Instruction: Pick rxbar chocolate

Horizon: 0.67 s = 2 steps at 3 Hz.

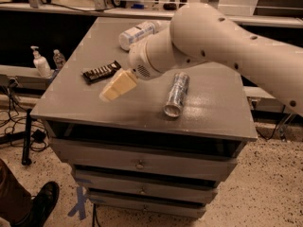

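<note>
Gripper [110,93] hangs above the front-left part of the worktop [75,109], just below and to the right of the rxbar chocolate [101,72] in the camera view, not touching it. It is seen side-on as one cream wedge, so whether it is spread or closed cannot be told. The bar lies flat near the left edge of the worktop, long axis slightly diagonal, white lettering up, nothing resting on it. A silver can [175,94] lies on its side well to the right of the gripper, and a white bottle [138,33] lies on its side toward the back, both apart from the bar. The step in hand looks like the approach, with no grasp yet. To do it well, the gripper should go up and left until it is centred over the middle of the bar, and the wrist should turn so the closing direction crosses the bar's short width, not its length. The bar is thin and flat, so the tips probably need to reach the worktop surface on either side before closing; stopping high risks pinching only wrapper film or sliding off. A slow, vertical descent matters, since a slanted one could push the bar toward the left edge and off. The big arm link [222,41] sits over the can and bottle, so reach moves should stay high enough not to roll them.
</note>
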Available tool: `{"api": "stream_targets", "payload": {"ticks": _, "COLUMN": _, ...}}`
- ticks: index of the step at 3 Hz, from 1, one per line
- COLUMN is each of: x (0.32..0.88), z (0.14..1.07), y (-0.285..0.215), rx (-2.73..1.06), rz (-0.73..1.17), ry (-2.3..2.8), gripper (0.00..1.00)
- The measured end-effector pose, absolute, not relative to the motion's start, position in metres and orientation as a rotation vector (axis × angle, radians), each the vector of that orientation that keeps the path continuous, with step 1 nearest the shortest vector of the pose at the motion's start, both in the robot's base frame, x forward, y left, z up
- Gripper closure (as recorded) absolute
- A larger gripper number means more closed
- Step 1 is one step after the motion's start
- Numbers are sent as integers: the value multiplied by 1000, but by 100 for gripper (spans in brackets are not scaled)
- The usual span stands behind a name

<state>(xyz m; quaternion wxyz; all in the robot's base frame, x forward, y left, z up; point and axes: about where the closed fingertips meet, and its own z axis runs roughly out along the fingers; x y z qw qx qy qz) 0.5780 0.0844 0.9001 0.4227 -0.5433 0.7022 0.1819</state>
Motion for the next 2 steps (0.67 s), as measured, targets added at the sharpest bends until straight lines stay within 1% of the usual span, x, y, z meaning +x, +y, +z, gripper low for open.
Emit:
{"api": "stream_targets", "payload": {"ticks": 1, "x": 605, "z": 883, "y": 108, "rx": -1311, "rz": 492, "ry": 1757, "gripper": 0}}
{"api": "stream_targets", "payload": {"ticks": 2, "x": 635, "z": 873, "y": 118, "rx": -1264, "rz": 501, "ry": 1753, "gripper": 0}}
